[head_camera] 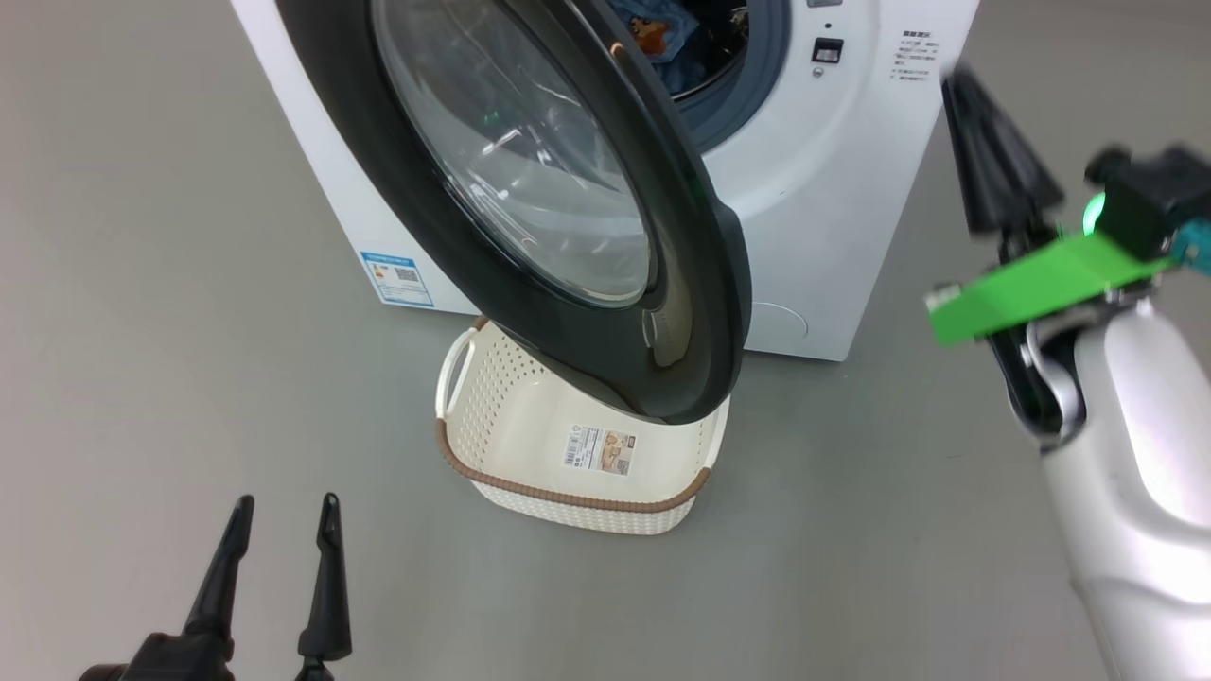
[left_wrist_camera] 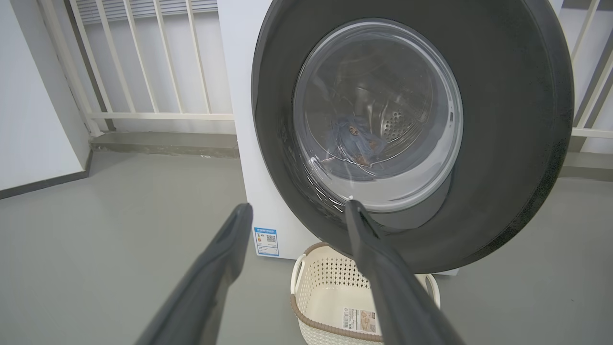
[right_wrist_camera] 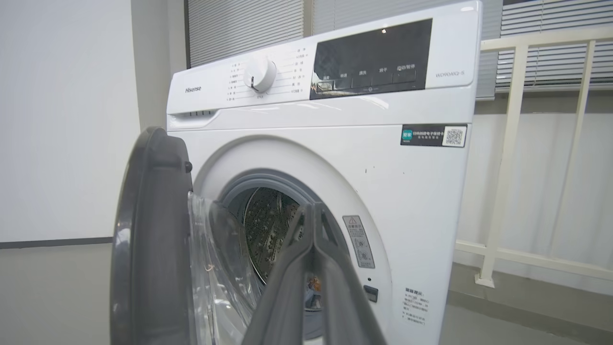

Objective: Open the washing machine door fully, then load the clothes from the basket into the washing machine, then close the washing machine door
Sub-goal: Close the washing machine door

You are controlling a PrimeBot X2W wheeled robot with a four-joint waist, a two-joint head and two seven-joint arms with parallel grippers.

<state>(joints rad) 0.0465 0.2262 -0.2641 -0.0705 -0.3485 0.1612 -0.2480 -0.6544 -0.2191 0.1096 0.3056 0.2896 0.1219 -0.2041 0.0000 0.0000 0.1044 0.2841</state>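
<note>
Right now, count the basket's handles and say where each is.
2. In the left wrist view, one handle is at the basket's left end; the other handle is at its right end, below the washing machine door.

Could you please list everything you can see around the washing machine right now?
washing machine: one, white, on the floor straight ahead
door: one, glossy black with clear window, swung partly open, overhanging the basket in the head view
clothes: some, light blue, inside the drum
basket: one, cream with brown rim, on the floor before the machine
label: one, white, on the basket's bottom
energy sticker: one, blue, low on the machine's front
dial: one, white, on the control panel
railing: white, behind the machine
floor: grey
left gripper: one, dark, lower left, jaws open
right gripper: one, dark, upper right, jaws shut
</note>
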